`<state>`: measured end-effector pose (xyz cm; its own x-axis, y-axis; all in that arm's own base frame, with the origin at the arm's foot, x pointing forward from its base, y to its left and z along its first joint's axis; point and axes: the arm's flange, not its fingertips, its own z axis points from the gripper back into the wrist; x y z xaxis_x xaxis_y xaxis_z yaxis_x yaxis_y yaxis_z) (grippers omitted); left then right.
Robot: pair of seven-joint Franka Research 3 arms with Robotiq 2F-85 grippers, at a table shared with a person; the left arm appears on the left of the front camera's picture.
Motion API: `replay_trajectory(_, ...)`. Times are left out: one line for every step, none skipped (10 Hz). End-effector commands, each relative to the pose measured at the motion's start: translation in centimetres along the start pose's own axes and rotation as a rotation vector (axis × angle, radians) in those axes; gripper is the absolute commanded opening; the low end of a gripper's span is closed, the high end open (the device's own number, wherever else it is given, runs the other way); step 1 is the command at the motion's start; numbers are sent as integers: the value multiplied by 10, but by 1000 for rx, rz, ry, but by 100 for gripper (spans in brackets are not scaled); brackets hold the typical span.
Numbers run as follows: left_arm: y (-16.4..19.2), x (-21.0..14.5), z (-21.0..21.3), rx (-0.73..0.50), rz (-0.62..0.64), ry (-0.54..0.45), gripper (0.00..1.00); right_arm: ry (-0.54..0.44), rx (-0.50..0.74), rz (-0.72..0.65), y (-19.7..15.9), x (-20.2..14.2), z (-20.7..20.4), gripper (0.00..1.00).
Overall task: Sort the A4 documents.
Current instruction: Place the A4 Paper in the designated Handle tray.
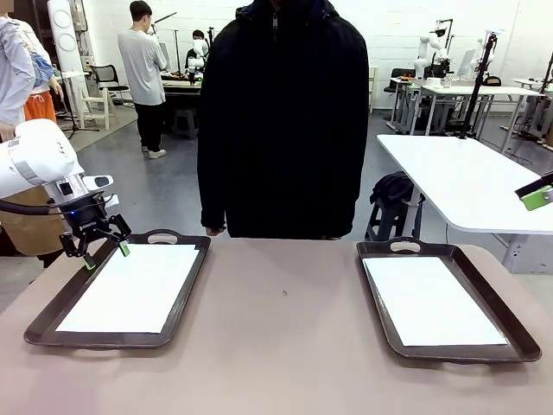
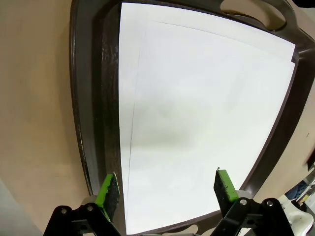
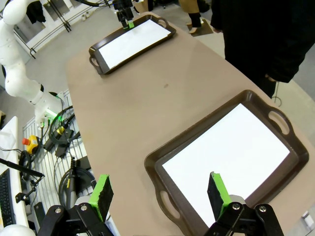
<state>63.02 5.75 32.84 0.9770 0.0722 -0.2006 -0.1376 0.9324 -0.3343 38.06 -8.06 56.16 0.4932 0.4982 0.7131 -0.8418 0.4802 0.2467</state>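
Two dark brown handled plastic trays sit on the tan desk (image 1: 285, 346), well apart: the left tray (image 1: 52, 322) and the right tray (image 1: 510, 333), each with thin white A4 sheets lying flat inside. The left stack (image 1: 134, 290) shows two sheets slightly offset at the edges; the right sheets (image 1: 428, 303) fill most of that tray's floor. The left claw (image 1: 105, 251) hovers over its tray's far left corner, jaws spread, holding nothing. The right claw (image 3: 160, 194) hangs open above the right tray's outer edge. A person in a dark jacket (image 1: 285, 121) stands at the far side
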Motion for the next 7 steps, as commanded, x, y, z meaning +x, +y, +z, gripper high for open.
replay_trajectory(0, 0, 2, 3, -10, 3, 100, 0, -1, 0, 0, 0, -1, 100)
replay_trajectory(0, 0, 2, 3, -10, 3, 100, 0, -1, 0, 0, 0, -1, 100)
replay_trajectory(0, 0, 2, 3, -10, 3, 100, 0, -1, 0, 0, 0, -1, 100)
replay_trajectory(0, 0, 2, 3, -10, 3, 100, 0, -1, 0, 0, 0, -1, 100)
replay_trajectory(0, 0, 2, 3, -10, 3, 100, 0, -1, 0, 0, 0, -1, 100)
replay_trajectory(0, 0, 2, 3, -10, 3, 100, 0, -1, 0, 0, 0, -1, 100)
replay_trajectory(0, 0, 2, 3, -10, 3, 100, 0, -1, 0, 0, 0, -1, 100)
